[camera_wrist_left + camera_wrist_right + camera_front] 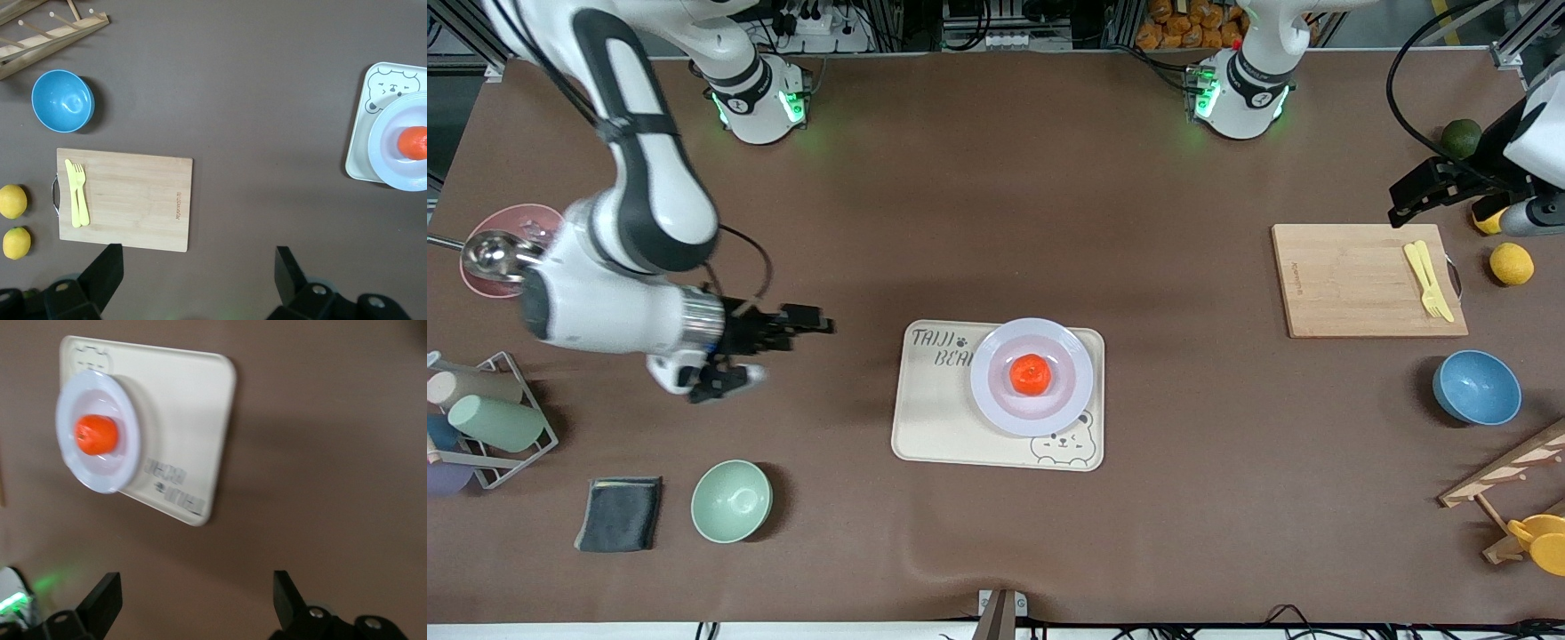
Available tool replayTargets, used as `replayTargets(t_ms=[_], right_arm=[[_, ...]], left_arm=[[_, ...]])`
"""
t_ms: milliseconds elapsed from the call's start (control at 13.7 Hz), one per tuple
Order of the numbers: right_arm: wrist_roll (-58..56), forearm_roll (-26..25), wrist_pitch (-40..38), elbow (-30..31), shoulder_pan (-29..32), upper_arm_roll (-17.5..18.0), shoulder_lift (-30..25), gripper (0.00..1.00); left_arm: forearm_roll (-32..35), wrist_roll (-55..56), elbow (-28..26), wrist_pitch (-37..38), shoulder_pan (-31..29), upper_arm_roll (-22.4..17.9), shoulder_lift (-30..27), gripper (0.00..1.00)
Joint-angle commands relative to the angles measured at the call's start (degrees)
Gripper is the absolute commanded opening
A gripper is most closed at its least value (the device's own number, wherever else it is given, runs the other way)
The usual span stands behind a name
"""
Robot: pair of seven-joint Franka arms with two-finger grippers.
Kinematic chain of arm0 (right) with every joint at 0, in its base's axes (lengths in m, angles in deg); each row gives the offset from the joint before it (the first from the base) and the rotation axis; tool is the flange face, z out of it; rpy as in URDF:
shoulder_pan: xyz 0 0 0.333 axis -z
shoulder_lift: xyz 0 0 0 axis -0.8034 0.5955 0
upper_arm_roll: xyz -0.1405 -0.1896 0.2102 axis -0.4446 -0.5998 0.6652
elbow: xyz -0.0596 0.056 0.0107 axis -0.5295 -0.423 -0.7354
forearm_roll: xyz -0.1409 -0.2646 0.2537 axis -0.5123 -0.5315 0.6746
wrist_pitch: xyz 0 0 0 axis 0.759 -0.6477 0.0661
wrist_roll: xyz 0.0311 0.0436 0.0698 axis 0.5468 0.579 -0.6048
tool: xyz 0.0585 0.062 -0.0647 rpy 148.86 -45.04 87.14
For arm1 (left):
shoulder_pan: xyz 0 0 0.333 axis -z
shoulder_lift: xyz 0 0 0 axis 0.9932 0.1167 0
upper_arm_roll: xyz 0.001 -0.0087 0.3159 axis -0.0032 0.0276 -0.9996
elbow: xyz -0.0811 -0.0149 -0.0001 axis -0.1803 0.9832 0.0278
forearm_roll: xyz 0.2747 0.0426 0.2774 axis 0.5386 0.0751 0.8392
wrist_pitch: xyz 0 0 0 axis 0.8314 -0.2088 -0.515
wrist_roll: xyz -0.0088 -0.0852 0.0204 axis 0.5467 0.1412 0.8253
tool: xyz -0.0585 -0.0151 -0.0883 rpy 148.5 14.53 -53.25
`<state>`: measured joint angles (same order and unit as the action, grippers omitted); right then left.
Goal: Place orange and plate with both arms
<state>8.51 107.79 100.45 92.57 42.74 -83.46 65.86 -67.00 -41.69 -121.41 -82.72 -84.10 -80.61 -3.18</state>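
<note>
**A:** What lies nearest the front camera?

**B:** A green bowl and a dark folded cloth toward the right arm's end of the surface. A wooden rack sits at the left arm's end.

**A:** And the task's things?

**B:** Mid-surface, on a cream bear-print tray. The plate rests on the tray's half toward the left arm, and the orange sits in the plate's centre.

**A:** Is either gripper touching them?

**B:** No. The right gripper hangs over bare surface between the tray and a cup rack, its fingers spread wide with nothing between them.

**A:** Farther back?

**B:** A blue bowl, then a bamboo cutting board carrying a yellow knife and fork, with a lemon just beside it. A pink dish with a metal ladle lies at the right arm's end.

**A:** The left gripper?

**B:** The left gripper is over the surface near the board's farther corner, beside a dark green fruit. Its fingers are spread, empty.
</note>
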Motion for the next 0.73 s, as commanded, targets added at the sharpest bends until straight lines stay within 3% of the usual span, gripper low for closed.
replayTargets(t_ms=[0,73,292,438,657], right_arm=[[-0.02,-12.25,-4.76,2.61,3.50,0.64,-10.58,1.00],[0.16,-16.66,-6.08,2.53,4.90,0.64,-13.48,1.00],[0.33,-20.91,-9.69,2.00,7.28,-0.32,-18.94,1.00],[1.21,-26.52,-12.93,-2.81,6.93,-1.73,-19.75,1.00],[9.61,-27.69,-22.24,-8.88,6.67,-3.14,-19.75,1.00]], left_arm=[[0.36,-0.12,-0.11,0.22,-0.43,0.02,-0.52,1.00],[0.36,-0.03,-0.20,0.22,-0.43,0.02,-0.44,1.00],[0.27,0.15,0.06,0.14,-0.25,0.10,0.27,1.00],[0.27,0.06,0.15,-0.22,-0.25,0.10,0.71,1.00],[0.36,0.06,0.15,-0.74,-0.16,0.10,0.71,1.00]])
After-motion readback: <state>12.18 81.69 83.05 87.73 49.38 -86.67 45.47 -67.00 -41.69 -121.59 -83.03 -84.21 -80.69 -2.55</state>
